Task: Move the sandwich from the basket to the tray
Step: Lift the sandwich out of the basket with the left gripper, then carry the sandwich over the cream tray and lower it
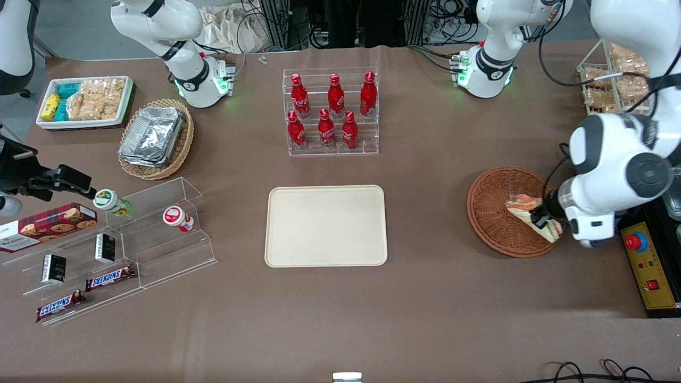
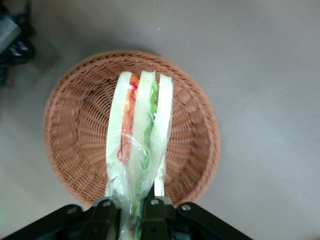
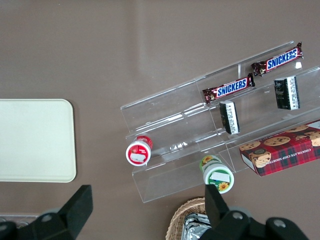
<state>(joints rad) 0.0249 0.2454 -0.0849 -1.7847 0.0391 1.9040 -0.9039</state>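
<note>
The sandwich [image 1: 524, 208] [image 2: 140, 135], a plastic-wrapped wedge with orange and green filling, hangs just above the reddish-brown wicker basket [image 1: 492, 213] [image 2: 70, 130] at the working arm's end of the table. My gripper [image 1: 542, 218] [image 2: 131, 210] is shut on the sandwich's narrow end, its black fingers [image 2: 102, 215] pinching the wrap. The cream tray [image 1: 326, 225] [image 3: 30, 140] lies flat in the middle of the table, toward the parked arm from the basket, with nothing on it.
A clear rack of red bottles [image 1: 331, 113] stands farther from the front camera than the tray. A control box with a red button [image 1: 650, 266] sits beside the basket. Acrylic shelves with snacks [image 1: 111, 250] and a tan basket of foil containers [image 1: 155, 138] lie toward the parked arm's end.
</note>
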